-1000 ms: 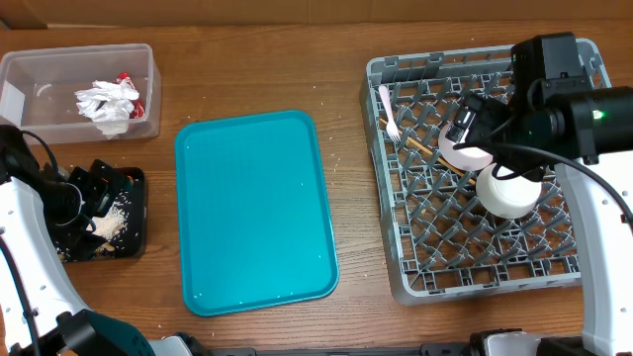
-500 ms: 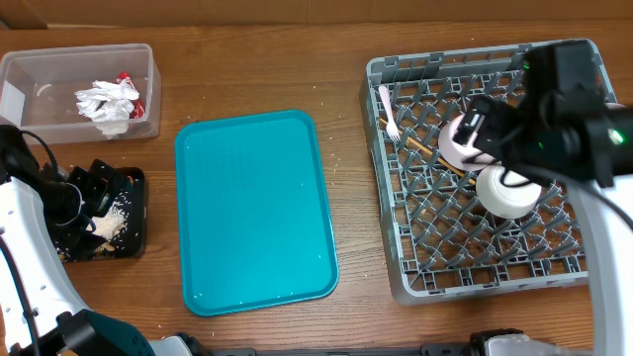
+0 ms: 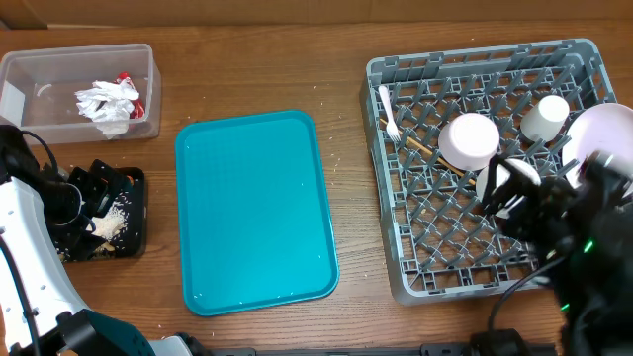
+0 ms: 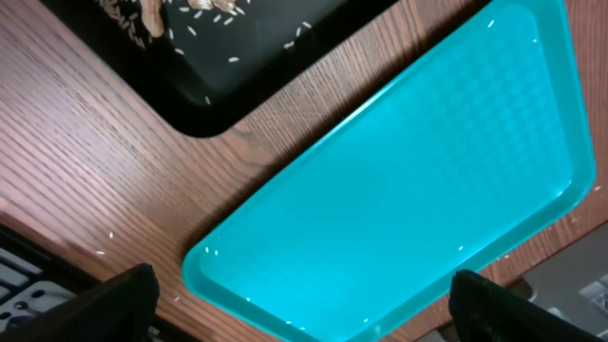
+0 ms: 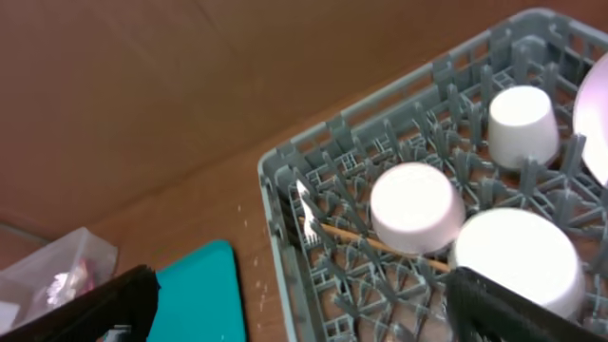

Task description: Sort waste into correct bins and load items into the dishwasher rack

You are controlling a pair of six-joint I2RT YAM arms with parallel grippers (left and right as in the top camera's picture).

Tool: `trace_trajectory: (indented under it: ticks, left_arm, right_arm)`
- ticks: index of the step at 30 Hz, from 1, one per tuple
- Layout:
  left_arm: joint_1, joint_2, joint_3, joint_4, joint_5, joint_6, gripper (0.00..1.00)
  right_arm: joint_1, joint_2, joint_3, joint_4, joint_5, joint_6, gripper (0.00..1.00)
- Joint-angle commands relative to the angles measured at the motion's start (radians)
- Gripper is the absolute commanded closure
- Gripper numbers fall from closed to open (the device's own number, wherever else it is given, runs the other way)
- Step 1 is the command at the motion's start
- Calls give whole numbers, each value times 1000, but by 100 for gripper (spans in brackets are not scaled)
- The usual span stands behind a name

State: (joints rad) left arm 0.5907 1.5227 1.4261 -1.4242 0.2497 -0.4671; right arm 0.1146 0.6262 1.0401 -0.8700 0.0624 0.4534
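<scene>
Shows left jaws and right jaws spread wide, and white bowl [image 3: 469, 140] upside down inside rack [image 3: 396, 282], right of frame.

Rack [image 5: 446, 104]: grey lattice, open top.
Cups: three white, upturned inside the rack: small cup [image 5: 522, 123], round cup [image 5: 415, 206], wide cup [image 5: 518, 261].
Fork [image 5: 304, 200]: white, at the rack's left wall.
Tray [image 5: 204, 296]: teal, left of the rack.
</scene>
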Motion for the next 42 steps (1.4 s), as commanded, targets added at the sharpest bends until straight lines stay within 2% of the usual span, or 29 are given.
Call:
trace_trajectory:
  ticks: [1, 9, 16, 25, 34, 42]
  left_arm:
    - [-3, 2, 0, 0, -3, 18, 0]
    - [-3, 2, 0, 0, -3, 18, 0]
    - [-3, 2, 0, 0, -3, 18, 0]
    - [-3, 2, 0, 0, -3, 18, 0]
    - [-3, 2, 0, 0, -3, 18, 0]
    - [-3, 2, 0, 0, -3, 18, 0]
  right_arm:
    - [1, -177, -260, 157, 11, -13, 0]
    - [-95, -515, -719, 516, -150, -16, 0]
    - [-177, -624, -930, 705, -223, -12, 0]
    - [-208, -624, -1033, 818, -146, -29, 0]
    - [-209, -624, -1032, 792, -145, -288, 0]
    - [-209, -624, -1032, 794, -161, -214, 0]
